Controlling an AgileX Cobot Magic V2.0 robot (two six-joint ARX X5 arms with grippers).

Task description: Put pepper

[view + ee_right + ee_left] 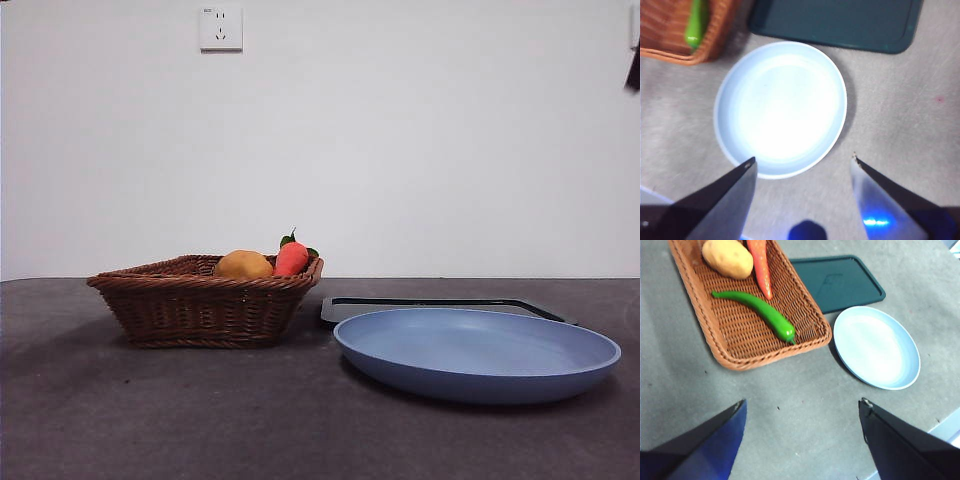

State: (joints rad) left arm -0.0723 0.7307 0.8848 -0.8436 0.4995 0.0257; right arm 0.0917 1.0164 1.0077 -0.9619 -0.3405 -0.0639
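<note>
We see a dark grey worktop (320, 440) with one woven wicker basket (730, 347), one blue plate (476, 352) and one dark green tray (840, 282), all set close together. Our judgement is that this grouping keeps the pick-up and the likely drop-off spot within a short reach of each other.

The basket holds three pieces of produce. The pepper (757, 309), long, slim and glossy green, lies flat on the basket floor, running diagonally, with one end near the basket's corner closest to the plate. Beside it lie one carrot (761, 267), red-orange with a leafy top, and one potato (727, 258), round and tan. The pepper touches neither of them as far as we can tell, so it looks free to lift. From the front view the pepper is hidden behind the basket wall; only the potato and carrot top show above the rim.

The plate is empty and sits just beside the basket. The tray lies flat behind the plate and is also empty.

We have two hands. The left hand (802, 432) hovers above the bare worktop short of the basket, its two jaws spread wide and holding nothing. The right hand (802, 167) hangs over the plate's edge, jaws likewise wide apart and empty. Neither hand touches anything. We judge the task has not begun: the pepper lies untouched in the basket.
</note>
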